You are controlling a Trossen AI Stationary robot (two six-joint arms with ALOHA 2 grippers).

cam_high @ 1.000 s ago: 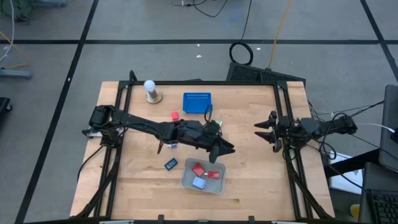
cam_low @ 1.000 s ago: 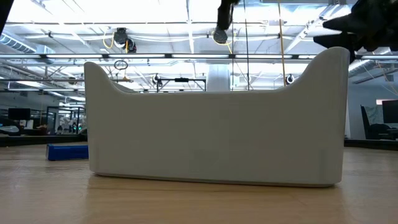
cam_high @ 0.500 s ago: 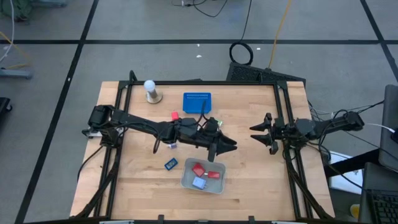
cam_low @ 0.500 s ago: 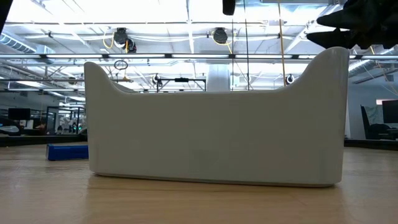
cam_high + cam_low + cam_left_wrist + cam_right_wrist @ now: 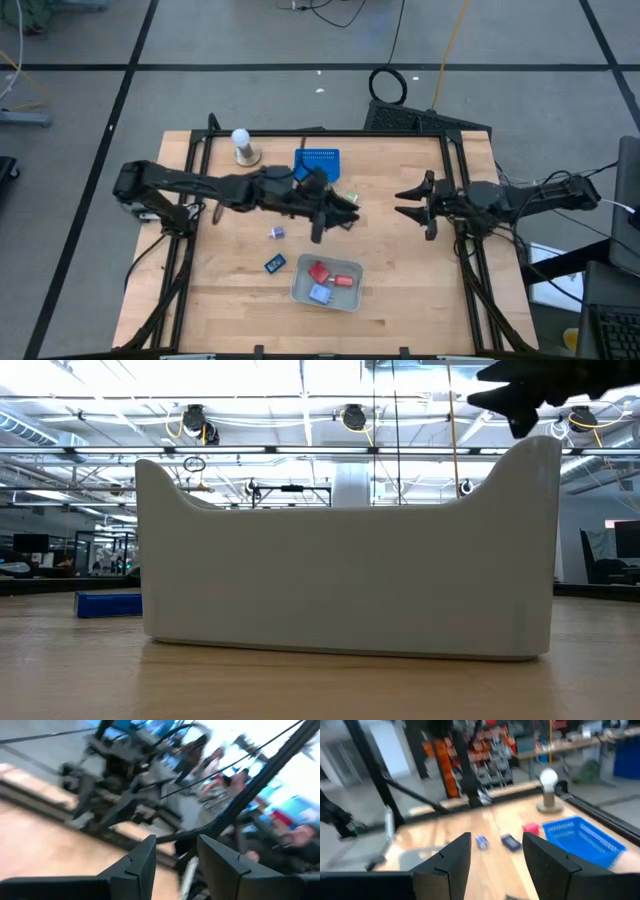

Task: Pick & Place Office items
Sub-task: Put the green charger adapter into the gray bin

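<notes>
In the high view the white tray near the table's near edge holds two red pieces and a blue one. A dark blue piece and a small purple-blue piece lie on the wood to the tray's left. My left gripper hovers open above the table's middle, beyond the tray; its wrist view shows nothing between the fingers. My right gripper is open at the table's right, pointing left. Its wrist view shows a red piece and two blue pieces on the wood.
The blue perforated basket and the white ball on its stand stand near the far edge. A small green piece lies right of the basket. The low view is filled by the tray's wall. Bare wood shows at the near right.
My left gripper has swung from above the tray toward the far edge, and the arm now lies along the basket's near side. My right gripper has moved a little toward the table's left.
</notes>
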